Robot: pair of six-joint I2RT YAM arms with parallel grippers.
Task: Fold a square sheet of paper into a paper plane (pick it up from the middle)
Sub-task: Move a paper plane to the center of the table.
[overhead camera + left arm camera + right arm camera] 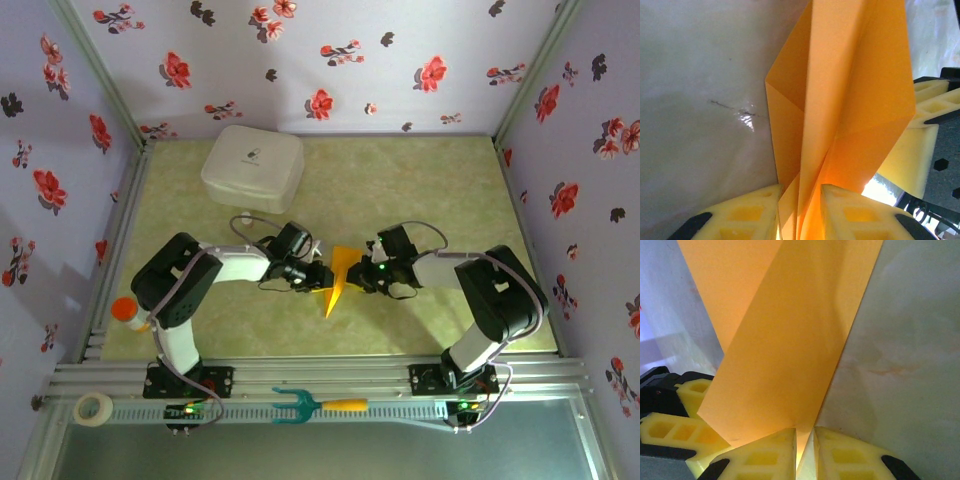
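The paper plane, an orange-yellow folded dart with its point toward the near edge, hangs between both arms at mid-table. My left gripper is part open around its left side. In the left wrist view the folded layers run down between my yellow pads. My right gripper is part open around the paper's right side. In the right wrist view a flat flap narrows into the slit between the pads. Each wrist view also catches the other gripper's yellow fingers close by.
A white lidded box sits at the back left of the green mat. An orange-capped bottle stands at the left edge by the left arm. On the near rail lie a tape roll and a teal fork tool. Flowered walls close in three sides.
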